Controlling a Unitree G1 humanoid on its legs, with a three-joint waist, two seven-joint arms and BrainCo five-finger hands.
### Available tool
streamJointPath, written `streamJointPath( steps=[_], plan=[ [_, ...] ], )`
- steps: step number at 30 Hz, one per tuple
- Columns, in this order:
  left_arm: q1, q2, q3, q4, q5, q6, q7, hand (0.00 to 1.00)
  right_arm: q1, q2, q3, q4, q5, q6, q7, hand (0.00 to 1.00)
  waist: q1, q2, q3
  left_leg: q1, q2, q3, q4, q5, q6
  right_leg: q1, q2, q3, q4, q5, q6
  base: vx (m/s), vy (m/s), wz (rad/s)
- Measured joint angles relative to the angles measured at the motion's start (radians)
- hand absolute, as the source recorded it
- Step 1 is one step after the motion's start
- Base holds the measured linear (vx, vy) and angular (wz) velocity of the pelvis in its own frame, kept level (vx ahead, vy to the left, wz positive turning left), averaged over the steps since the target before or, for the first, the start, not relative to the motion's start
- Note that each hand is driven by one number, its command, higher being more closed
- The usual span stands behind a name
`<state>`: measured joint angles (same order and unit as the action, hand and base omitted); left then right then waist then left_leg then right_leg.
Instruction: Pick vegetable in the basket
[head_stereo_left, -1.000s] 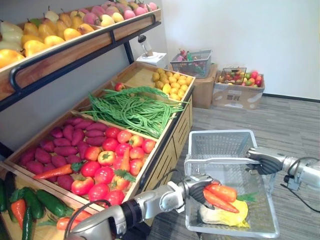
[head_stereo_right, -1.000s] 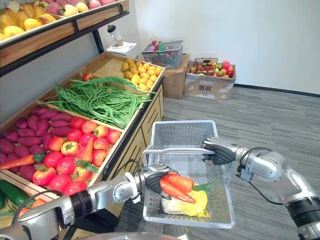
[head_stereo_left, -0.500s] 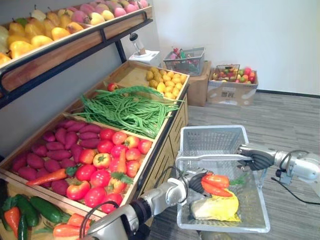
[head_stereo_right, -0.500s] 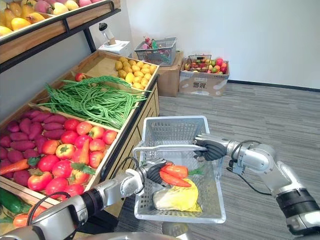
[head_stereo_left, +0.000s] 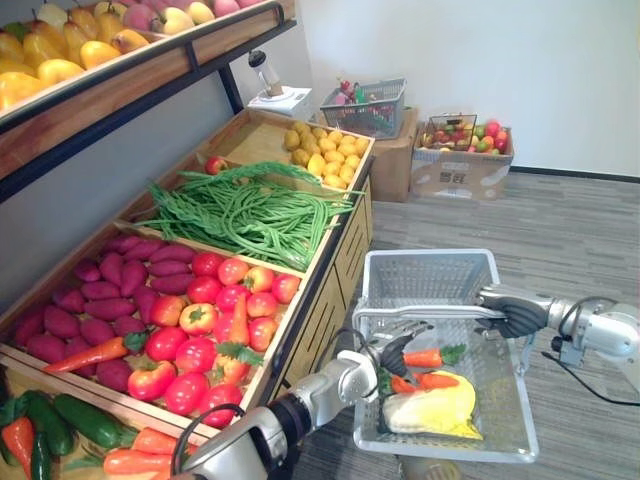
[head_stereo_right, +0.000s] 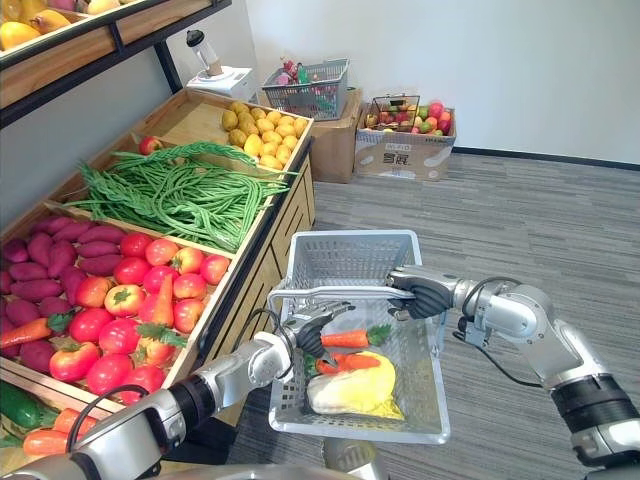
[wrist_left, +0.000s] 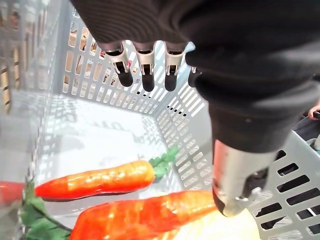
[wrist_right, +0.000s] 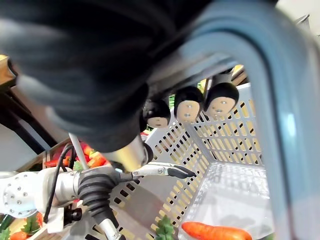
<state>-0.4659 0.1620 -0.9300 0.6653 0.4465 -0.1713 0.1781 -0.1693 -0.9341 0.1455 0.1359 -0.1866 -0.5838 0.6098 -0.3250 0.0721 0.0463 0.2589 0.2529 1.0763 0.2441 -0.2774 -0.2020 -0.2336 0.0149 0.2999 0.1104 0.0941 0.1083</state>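
Released since the earlier frame, two carrots (head_stereo_left: 424, 358) were found lying in the basket (head_stereo_left: 430, 254), by its stand-side wall and touching a yellow leafy vegetable (head_stereo_left: 437, 412) toward the near edge. The left hand (head_stereo_left: 393, 351) had been opened, with its fingers (wrist_left: 145, 75) straight and spread above the carrots and nothing pinched. The basket handle (head_stereo_left: 420, 313) was gripped by the curled fingers of the right hand (head_stereo_left: 515, 312).

Two risks were judged. On withdrawal, the left hand could be caught under the handle, which crossed just above it, or a carrot could be dragged out. If the held basket were tilted, the load could be shifted.

Room was limited by the display stand (head_stereo_left: 320, 290), stocked with tomatoes (head_stereo_left: 215, 320) and green beans (head_stereo_left: 250, 210), just beside the basket's left wall.
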Motion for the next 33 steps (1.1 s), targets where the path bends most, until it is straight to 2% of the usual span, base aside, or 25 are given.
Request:
streamJointPath(
  steps=[5, 6, 8, 11, 13, 17, 20, 22, 25, 26, 29, 32, 33],
  plan=[
    [-0.003, 0.009, -0.007, -0.041, -0.002, 0.0, 0.0, 0.0, 0.009, 0.031, -0.001, 0.012, -0.011, 0.06, 0.006, 1.0, 0.0, -0.002, 0.005, -0.016, -0.002, -0.023, 0.0, 0.002, 0.004, -0.002, -0.013, -0.019, 0.0, 0.0, 0.001, -0.02, 0.0, 0.14],
    [-0.003, 0.03, -0.011, -0.076, -0.003, -0.002, -0.001, 0.0, 0.013, 0.042, -0.001, 0.026, -0.015, 0.08, 0.003, 1.0, 0.002, -0.002, 0.005, -0.021, -0.002, -0.031, 0.001, 0.003, 0.005, -0.002, -0.016, -0.025, 0.0, 0.0, 0.001, -0.03, -0.002, 0.17],
    [-0.003, 0.057, -0.023, -0.156, -0.012, -0.023, -0.001, 0.0, 0.044, 0.065, -0.015, 0.047, -0.053, 0.127, -0.031, 1.0, 0.004, 0.0, 0.007, -0.031, -0.001, -0.047, 0.001, 0.004, 0.006, -0.001, -0.023, -0.038, -0.001, 0.0, 0.001, -0.02, 0.001, 0.21],
    [-0.003, 0.099, -0.068, -0.248, -0.017, -0.04, -0.006, 0.0, 0.064, 0.094, -0.026, 0.092, -0.092, 0.172, -0.064, 1.0, 0.007, 0.0, 0.007, -0.031, 0.002, -0.056, 0.001, 0.004, 0.007, 0.006, -0.025, -0.047, -0.002, 0.0, 0.0, -0.01, 0.007, 0.12],
    [0.0, 0.122, -0.107, -0.334, -0.052, -0.071, -0.02, 0.0, 0.096, 0.101, -0.054, 0.13, -0.129, 0.211, -0.108, 1.0, 0.007, 0.001, 0.009, -0.033, 0.001, -0.077, -0.003, 0.006, 0.009, 0.015, -0.035, -0.068, -0.003, -0.002, 0.002, -0.01, 0.017, 0.23],
    [0.006, 0.155, -0.137, -0.451, -0.055, -0.106, -0.032, 0.0, 0.129, 0.125, -0.129, 0.203, -0.146, 0.274, -0.168, 1.0, 0.025, -0.001, 0.01, -0.046, -0.015, -0.104, -0.021, 0.013, 0.017, 0.018, -0.052, -0.086, -0.003, -0.004, 0.005, -0.03, 0.021, 0.2],
    [0.044, 0.206, -0.158, -0.57, -0.124, -0.11, -0.067, 0.0, 0.146, 0.162, -0.186, 0.271, -0.166, 0.33, -0.24, 1.0, 0.031, -0.001, 0.013, -0.047, -0.024, -0.14, -0.041, 0.025, 0.024, 0.037, -0.07, -0.117, -0.006, -0.007, 0.008, -0.03, 0.01, 0.33],
    [0.08, 0.243, -0.165, -0.633, -0.132, -0.11, -0.087, 0.0, 0.158, 0.189, -0.23, 0.304, -0.167, 0.352, -0.273, 1.0, 0.032, -0.001, 0.013, -0.048, -0.032, -0.168, -0.055, 0.032, 0.024, 0.05, -0.083, -0.136, -0.009, -0.009, 0.008, -0.04, 0.011, 0.39],
    [0.15, 0.305, -0.163, -0.737, -0.178, -0.11, -0.122, 0.0, 0.184, 0.247, -0.317, 0.366, -0.167, 0.381, -0.342, 1.0, 0.054, -0.001, 0.013, -0.054, -0.052, -0.214, -0.09, 0.05, 0.028, 0.065, -0.103, -0.166, -0.02, -0.009, 0.008, -0.04, 0.015, 0.39],
    [0.18, 0.321, -0.155, -0.775, -0.21, -0.11, -0.128, 0.0, 0.196, 0.272, -0.351, 0.395, -0.166, 0.393, -0.367, 1.0, 0.064, -0.002, 0.013, -0.06, -0.059, -0.235, -0.105, 0.06, 0.032, 0.071, -0.112, -0.184, -0.024, -0.01, 0.009, -0.04, 0.005, 0.51],
    [0.263, 0.34, -0.101, -0.845, -0.209, -0.11, -0.132, 0.0, 0.226, 0.325, -0.426, 0.468, -0.165, 0.408, -0.42, 1.0, 0.094, -0.002, 0.013, -0.065, -0.07, -0.284, -0.138, 0.085, 0.039, 0.092, -0.127, -0.223, -0.037, -0.013, 0.012, -0.01, -0.009, 0.55],
    [0.381, 0.357, 0.053, -0.897, -0.209, -0.11, -0.118, 0.0, 0.279, 0.388, -0.515, 0.567, -0.149, 0.416, -0.479, 1.0, 0.122, -0.004, 0.014, -0.071, -0.092, -0.373, -0.204, 0.13, 0.05, 0.122, -0.151, -0.297, -0.039, -0.031, 0.02, 0.0, -0.02, 0.81],
    [0.422, 0.357, 0.141, -0.9, -0.209, -0.11, -0.104, 0.0, 0.293, 0.412, -0.548, 0.613, -0.127, 0.429, -0.504, 1.0, 0.137, -0.005, 0.014, -0.081, -0.1, -0.408, -0.226, 0.149, 0.058, 0.127, -0.159, -0.326, -0.04, -0.036, 0.023, 0.0, -0.013, 0.79]
  ],
)
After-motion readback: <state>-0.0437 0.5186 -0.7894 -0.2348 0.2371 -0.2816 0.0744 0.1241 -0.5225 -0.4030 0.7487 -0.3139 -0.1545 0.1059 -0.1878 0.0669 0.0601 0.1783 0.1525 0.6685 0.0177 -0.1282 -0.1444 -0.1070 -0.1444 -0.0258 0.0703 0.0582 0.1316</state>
